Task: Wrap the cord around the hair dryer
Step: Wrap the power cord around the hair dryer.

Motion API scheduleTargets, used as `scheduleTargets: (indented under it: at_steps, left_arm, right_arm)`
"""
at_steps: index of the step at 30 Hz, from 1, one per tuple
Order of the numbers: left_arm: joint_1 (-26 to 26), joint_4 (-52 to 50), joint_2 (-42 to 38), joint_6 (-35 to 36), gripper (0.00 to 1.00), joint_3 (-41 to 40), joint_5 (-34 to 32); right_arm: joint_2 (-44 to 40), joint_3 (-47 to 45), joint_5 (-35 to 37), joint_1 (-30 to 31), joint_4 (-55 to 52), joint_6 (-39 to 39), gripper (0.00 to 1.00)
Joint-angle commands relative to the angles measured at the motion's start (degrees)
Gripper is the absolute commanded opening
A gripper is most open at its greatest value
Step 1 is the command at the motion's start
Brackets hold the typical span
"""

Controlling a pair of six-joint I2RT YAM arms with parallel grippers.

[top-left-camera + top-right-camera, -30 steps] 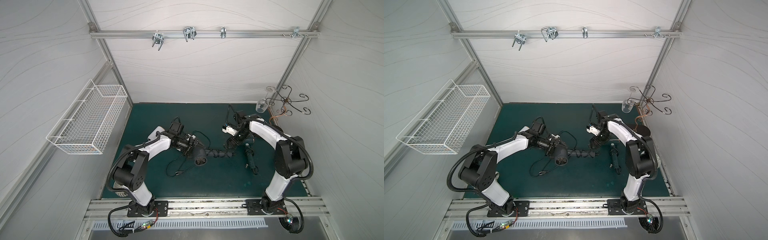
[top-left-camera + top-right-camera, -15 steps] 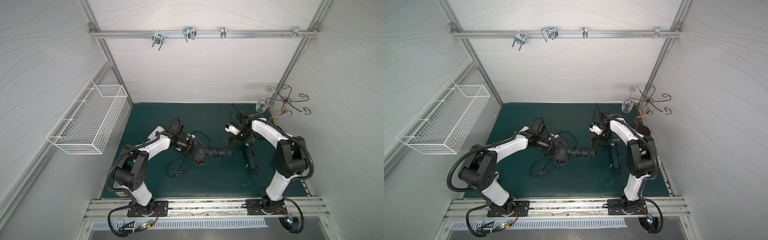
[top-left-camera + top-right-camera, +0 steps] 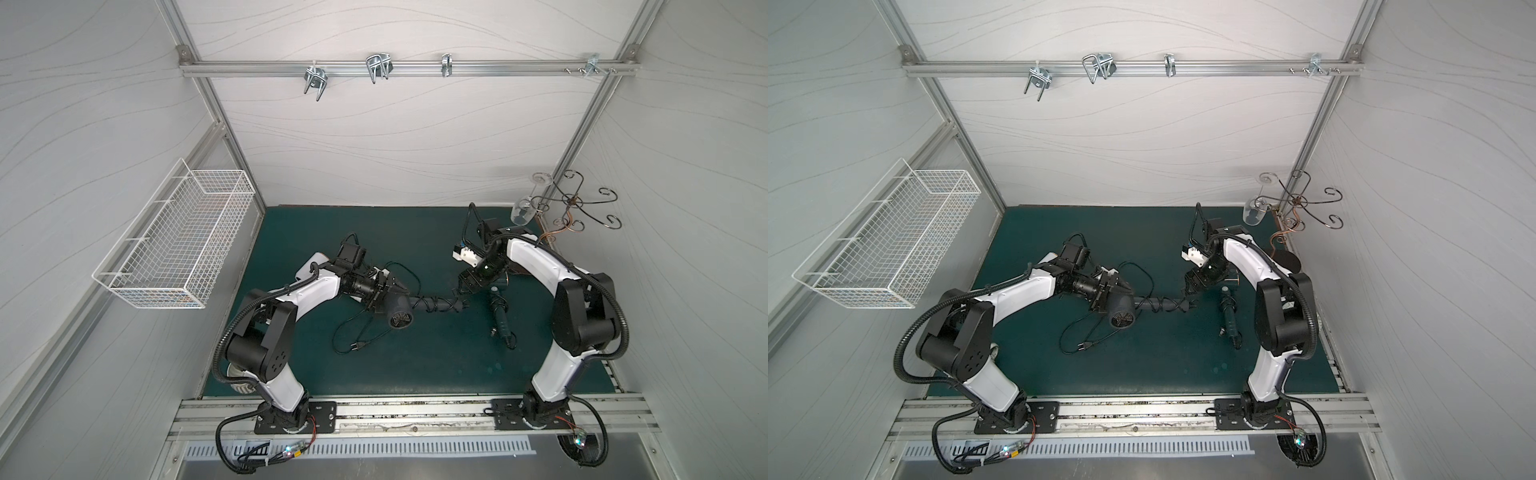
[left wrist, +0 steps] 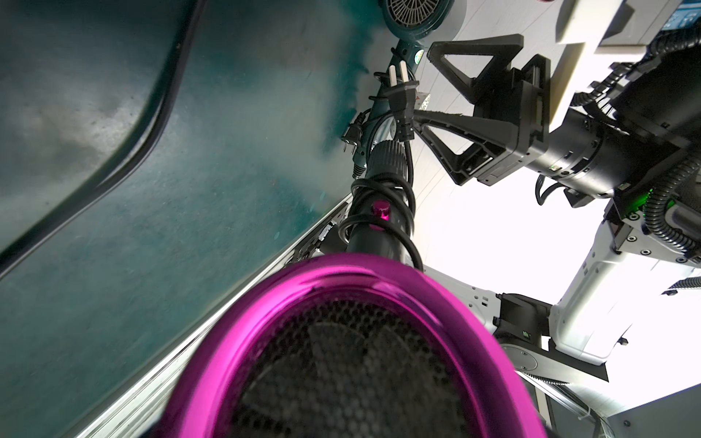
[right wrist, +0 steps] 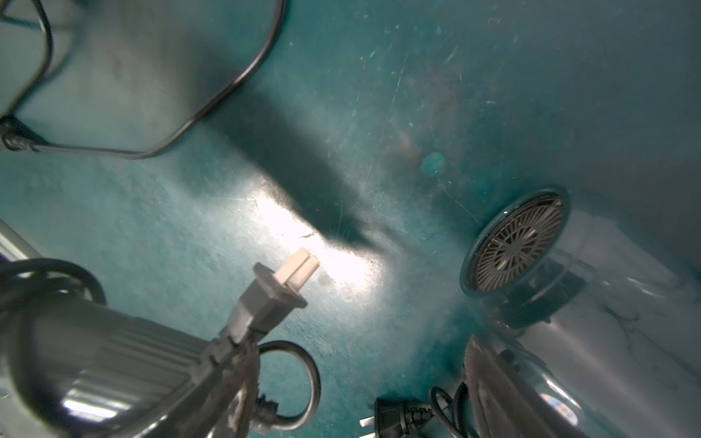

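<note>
My left gripper [image 3: 388,293] is shut on the head of the hair dryer [image 4: 341,341], a black body with a magenta rear ring. Its handle [image 3: 438,304] points toward the right arm. The black cord [image 4: 379,212] is coiled in several loops around the handle. The cord's plug [image 4: 402,94] sticks out past the handle's end, prongs free, and also shows in the right wrist view [image 5: 278,288]. My right gripper [image 4: 423,83] stands open just beside the plug, jaws wide apart and holding nothing; it shows in both top views [image 3: 1187,291].
A teal hair dryer [image 3: 500,318] with its own cord and plug lies on the green mat [image 3: 415,374] under the right arm. A loose black cord with a plug [image 3: 357,345] lies in front of the held dryer. A wire stand with a glass [image 3: 523,212] stands back right.
The right wrist has shifted slightly toward the back right, and its jaws stand a touch wider. The left arm and the dryer have not moved.
</note>
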Motion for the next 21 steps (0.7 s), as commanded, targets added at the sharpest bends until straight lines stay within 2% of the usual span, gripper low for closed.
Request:
scheduleTargets:
  at_steps: [1,10,21]
  left_arm:
    - [0.2,3.1,-1.3,-1.2,0.0,1.5,4.1]
    - [0.2,4.2,-0.9,-2.1,0.0,1.3,4.2]
    - [0.3,4.6,-0.9,-2.7,0.0,1.4,4.1]
  right_arm:
    - [-2.4,1.1,-1.5,-0.7,-2.5,0.6,0.85]
    - [-4.7,1.7,-1.5,-2.0,-2.6,2.0,0.86]
    - [-14.4,-2.7,-13.2,0.4,-1.3,3.8,0.88]
